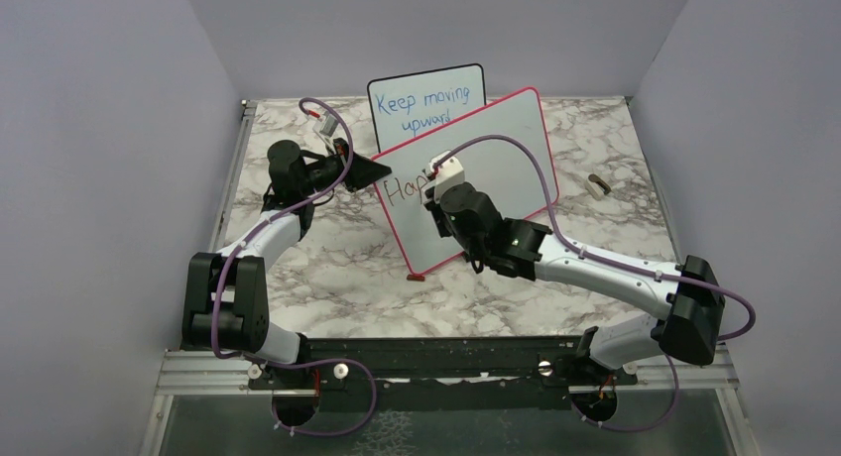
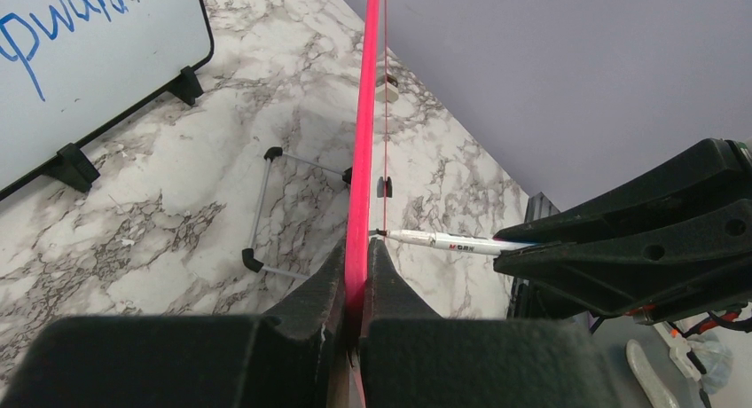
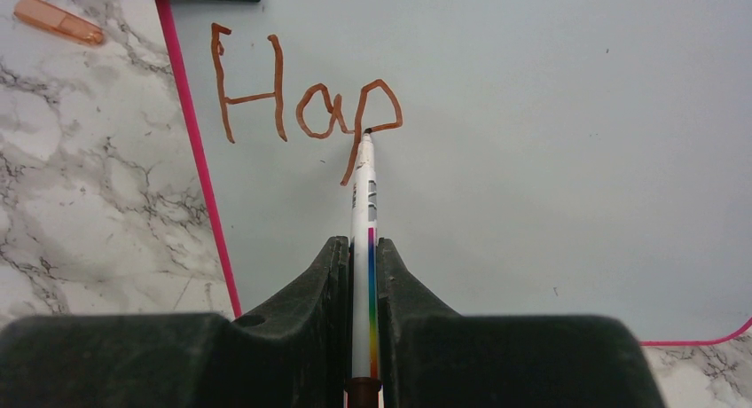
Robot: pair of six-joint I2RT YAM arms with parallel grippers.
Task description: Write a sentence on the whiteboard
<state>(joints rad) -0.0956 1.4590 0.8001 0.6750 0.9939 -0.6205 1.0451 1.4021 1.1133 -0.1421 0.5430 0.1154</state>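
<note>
Plain lilac walls close in a marble-patterned counter (image 1: 327, 278), and part of it is taken up by the whiteboard (image 1: 496, 169), pink-framed and standing at an angle across the middle on small black feet. Behind it is a smaller black-framed board (image 1: 426, 104) with blue writing on it, which has no part in this job.

The left end effector (image 2: 356, 257) is closed tight on the whiteboard's left edge, the pink frame pinched between its fingers, apparently steadying the board. The right end effector (image 3: 359, 248) is narrowed around a white marker (image 3: 363, 195) with a rainbow stripe, held out straight ahead with its tip touching the board face.

The sentence (image 3: 301, 115) so far reads "Hap" in brownish-red strokes near the board's upper left, and the tip sits where the bowl of the "p" meets its stem. From here, I'd say the writing has barely started: three letters down, the rest of the first word and everything after it left to do, with plenty of blank board to the right and below.

An orange cap (image 3: 60, 20) lies on the counter just off the board's left edge.
</note>
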